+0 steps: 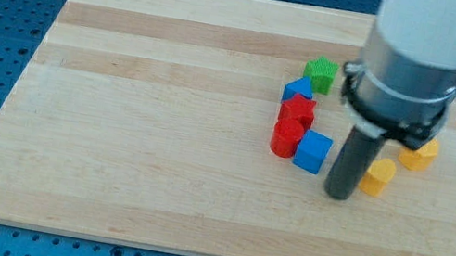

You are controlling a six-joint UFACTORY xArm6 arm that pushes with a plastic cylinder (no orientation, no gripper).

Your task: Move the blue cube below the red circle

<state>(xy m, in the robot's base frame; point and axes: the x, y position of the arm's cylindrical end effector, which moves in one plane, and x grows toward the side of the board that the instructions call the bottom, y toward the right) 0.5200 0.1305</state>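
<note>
The blue cube (312, 151) lies on the wooden board (164, 117), right of centre. It touches the right side of the red circle (285, 138), a short red cylinder. My tip (338, 196) stands on the board just right of and slightly below the blue cube, with a small gap between them. A second red block (298, 110), star-like in shape, sits directly above the red circle and touches it.
A blue triangular block (298, 89) sits above the red star block. A green star block (319, 74) lies above that. A yellow block (378, 176) is just right of my tip, and another yellow block (418, 153) lies further right.
</note>
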